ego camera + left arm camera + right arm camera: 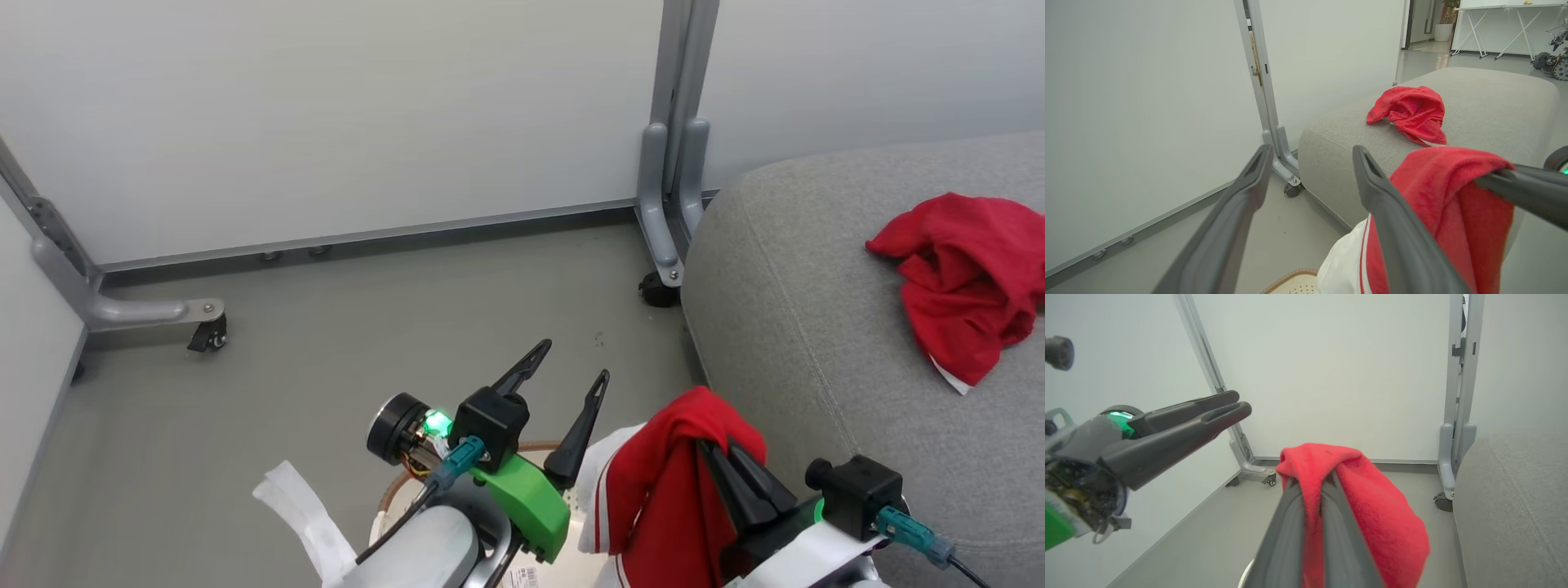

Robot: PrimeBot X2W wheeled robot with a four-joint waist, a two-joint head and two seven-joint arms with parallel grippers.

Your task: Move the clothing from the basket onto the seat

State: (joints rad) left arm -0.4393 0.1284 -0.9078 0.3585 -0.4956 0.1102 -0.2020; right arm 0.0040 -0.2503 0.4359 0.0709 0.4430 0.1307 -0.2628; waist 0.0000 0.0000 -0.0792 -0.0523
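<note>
One red garment (pixel 967 282) lies crumpled on the grey seat (pixel 816 327), also seen as the red garment (pixel 1410 112) on the seat (pixel 1490 102) in the left wrist view. My right gripper (pixel 718 449) is shut on the second red garment (pixel 669 490), which has a white section and striped trim and hangs lifted over the basket (pixel 392 498). The same garment (pixel 1372 506) drapes over the pinched fingers (pixel 1290 514) of the right gripper (pixel 1310 482). My left gripper (pixel 571 363) stands open and empty just left of it, fingers (pixel 1249 183) apart. Most of the basket is hidden under my arms.
White partition panels on grey wheeled legs (pixel 665 229) stand behind, one leg (pixel 155 310) at the left. Grey floor (pixel 367 327) spreads between them and the seat. A white strip of cloth (pixel 302 510) hangs by my left arm. Tables (pixel 1498 28) stand far off.
</note>
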